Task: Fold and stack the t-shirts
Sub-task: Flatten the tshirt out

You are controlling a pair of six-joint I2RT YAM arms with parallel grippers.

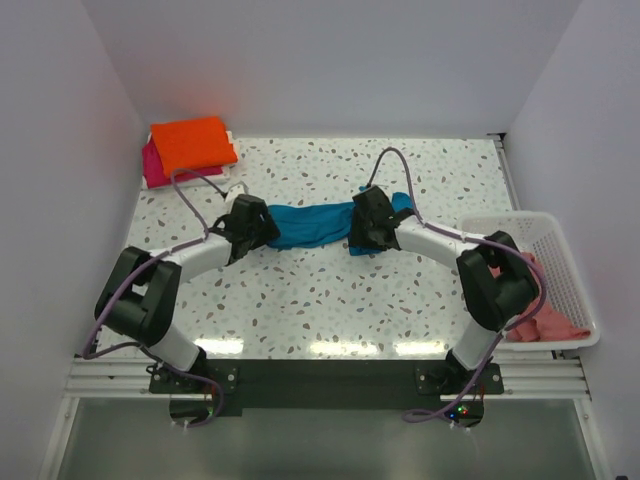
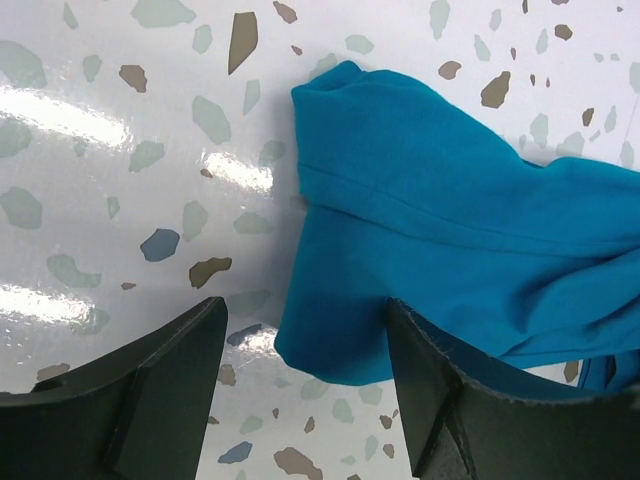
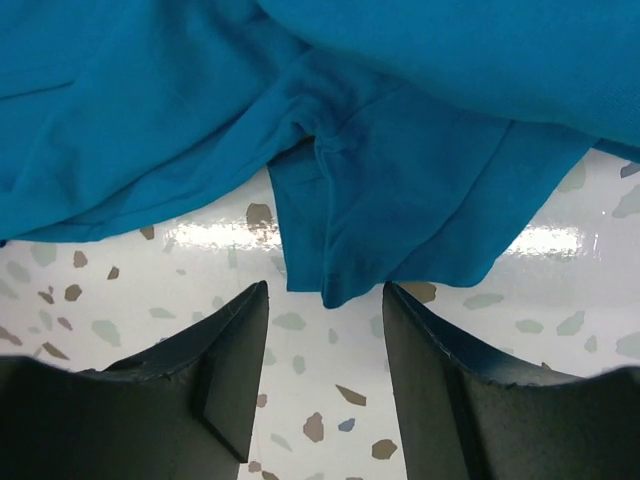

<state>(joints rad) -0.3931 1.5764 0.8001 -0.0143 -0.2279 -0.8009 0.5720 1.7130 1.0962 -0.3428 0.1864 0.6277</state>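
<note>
The teal blue t-shirt lies bunched in a long strip across the middle of the table. My left gripper is at its left end and my right gripper at its right end. In the left wrist view the left gripper is open, with a corner of the teal cloth lying between the fingers. In the right wrist view the right gripper is open too, and a folded tip of the teal cloth reaches just between its fingertips. An orange t-shirt lies folded on a magenta pink one at the back left.
A white mesh basket stands at the right edge of the table, with a salmon pink t-shirt in it. The speckled table is walled in on the left, back and right.
</note>
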